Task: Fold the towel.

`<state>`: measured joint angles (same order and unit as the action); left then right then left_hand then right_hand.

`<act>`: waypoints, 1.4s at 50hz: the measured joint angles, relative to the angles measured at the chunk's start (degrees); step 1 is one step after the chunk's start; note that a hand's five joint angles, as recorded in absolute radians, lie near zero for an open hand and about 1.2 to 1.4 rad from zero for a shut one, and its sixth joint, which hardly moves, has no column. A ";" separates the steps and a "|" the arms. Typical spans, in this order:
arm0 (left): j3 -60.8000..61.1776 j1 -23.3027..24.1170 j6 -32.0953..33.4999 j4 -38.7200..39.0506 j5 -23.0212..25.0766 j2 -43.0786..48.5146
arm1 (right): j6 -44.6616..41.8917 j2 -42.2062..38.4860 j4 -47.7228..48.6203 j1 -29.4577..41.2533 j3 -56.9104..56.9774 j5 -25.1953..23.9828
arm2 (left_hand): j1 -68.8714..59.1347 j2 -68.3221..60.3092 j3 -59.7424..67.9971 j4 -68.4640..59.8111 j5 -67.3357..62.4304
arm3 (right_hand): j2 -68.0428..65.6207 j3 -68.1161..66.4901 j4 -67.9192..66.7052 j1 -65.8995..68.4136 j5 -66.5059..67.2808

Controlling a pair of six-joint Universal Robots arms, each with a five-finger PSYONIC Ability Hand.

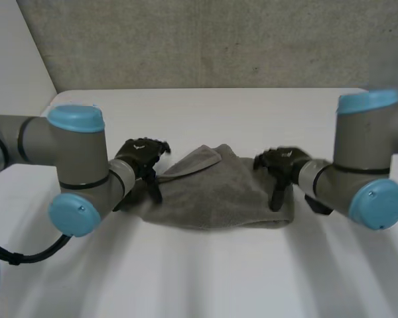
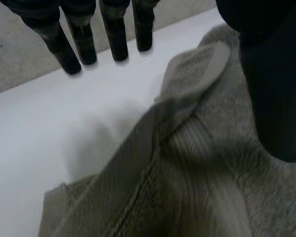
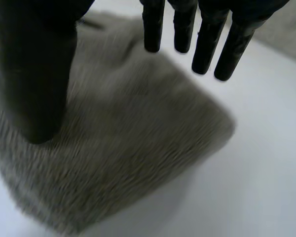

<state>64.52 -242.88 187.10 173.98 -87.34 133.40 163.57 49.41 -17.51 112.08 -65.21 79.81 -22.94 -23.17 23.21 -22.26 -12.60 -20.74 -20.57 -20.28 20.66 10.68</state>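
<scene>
The towel [image 1: 219,195] is lying bunched between my hands. I am hovering the left hand [image 1: 140,156] at its left edge, the right hand [image 1: 283,163] at its right, both released with fingers straight, likely readying a grasp.

Grey towel [image 1: 215,195] is lying bunched mid-worktop [image 1: 199,271], with a flap folding over at its far-left corner. Left hand [image 1: 140,158] is sitting at the towel's left end, fingers pointing inward over the towel. Right hand [image 1: 283,164] is sitting over the right end, fingers pointing inward over the cloth. Left arm [image 1: 73,159] and right arm [image 1: 361,165] are reaching in from the sides. Grey wall [image 1: 219,40] is running behind the worktop.
</scene>
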 measured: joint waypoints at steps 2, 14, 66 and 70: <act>-0.21 -0.01 0.63 0.25 -0.11 0.79 | 0.05 -1.42 0.35 0.17 -0.23 0.04 | -10.62 -10.25 10.43 -11.84 -11.06 | -6.30 -6.37 -6.09 6.11 6.31; 6.36 -0.99 0.85 -0.66 -0.01 -4.61 | 0.16 3.01 3.07 2.36 -8.80 -1.72 | -53.60 -53.99 55.23 -55.13 -55.34 | -53.07 -55.49 -56.03 43.14 55.44; 33.67 -7.82 1.15 8.06 8.85 -37.08 | 0.09 24.26 6.66 -3.71 -27.54 -9.28 | 4.00 4.41 -4.57 3.12 5.19 | 4.88 4.47 4.91 -5.46 -6.71; 27.60 -1.90 1.17 7.17 8.33 -29.83 | 0.68 20.95 6.66 -3.60 -27.20 -9.20 | 4.09 4.42 -4.69 3.12 5.26 | 4.88 4.47 4.91 -5.45 -6.72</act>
<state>92.12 -244.78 188.27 181.16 -79.02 103.57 164.25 70.36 -10.86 108.48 -92.41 70.62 -18.86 -18.76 18.52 -19.14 -7.35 -15.86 -16.10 -15.38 15.21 3.96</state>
